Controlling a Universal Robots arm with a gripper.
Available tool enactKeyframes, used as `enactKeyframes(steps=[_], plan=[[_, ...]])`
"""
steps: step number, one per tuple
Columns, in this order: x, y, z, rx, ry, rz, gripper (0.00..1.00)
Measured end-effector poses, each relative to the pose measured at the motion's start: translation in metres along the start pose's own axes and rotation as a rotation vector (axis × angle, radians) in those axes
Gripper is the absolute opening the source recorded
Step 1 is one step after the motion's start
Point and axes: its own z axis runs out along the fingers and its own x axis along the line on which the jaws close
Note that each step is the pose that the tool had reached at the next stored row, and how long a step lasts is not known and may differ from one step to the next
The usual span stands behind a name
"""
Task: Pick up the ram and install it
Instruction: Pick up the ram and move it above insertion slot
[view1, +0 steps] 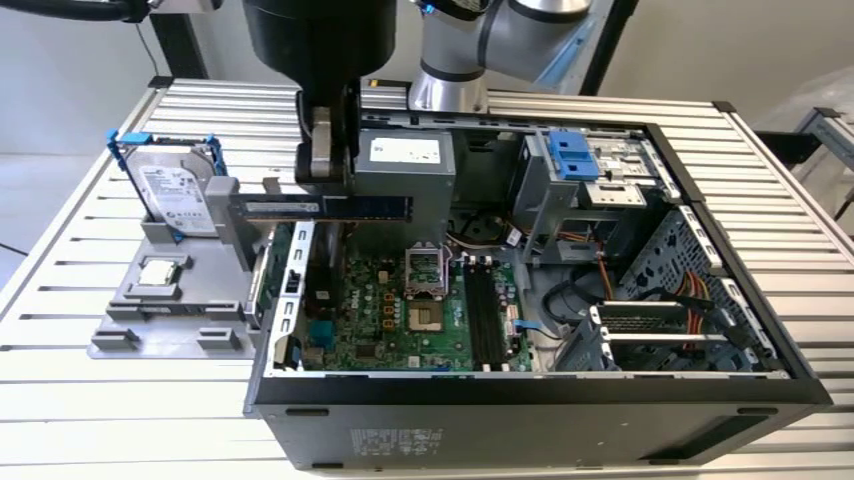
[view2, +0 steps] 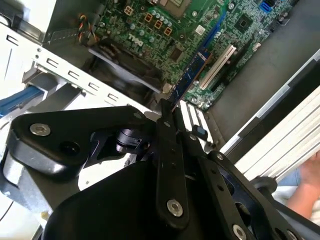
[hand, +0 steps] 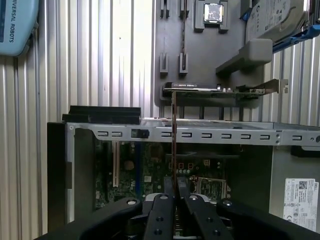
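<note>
Exterior view: ram (view1: 334, 206) in jaws above case wall (view1: 299, 265)

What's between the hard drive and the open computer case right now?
In the exterior view, the grey holder's upright post stands beside the hard drive, and the ram, clamped in the gripper, reaches from there over the edge of the computer case.
</note>
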Motion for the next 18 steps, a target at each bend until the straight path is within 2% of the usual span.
enactKeyframes(steps=[18], plan=[[0.0001, -0.019, -0.0002, 0.0, 0.0, 0.0, 0.0]])
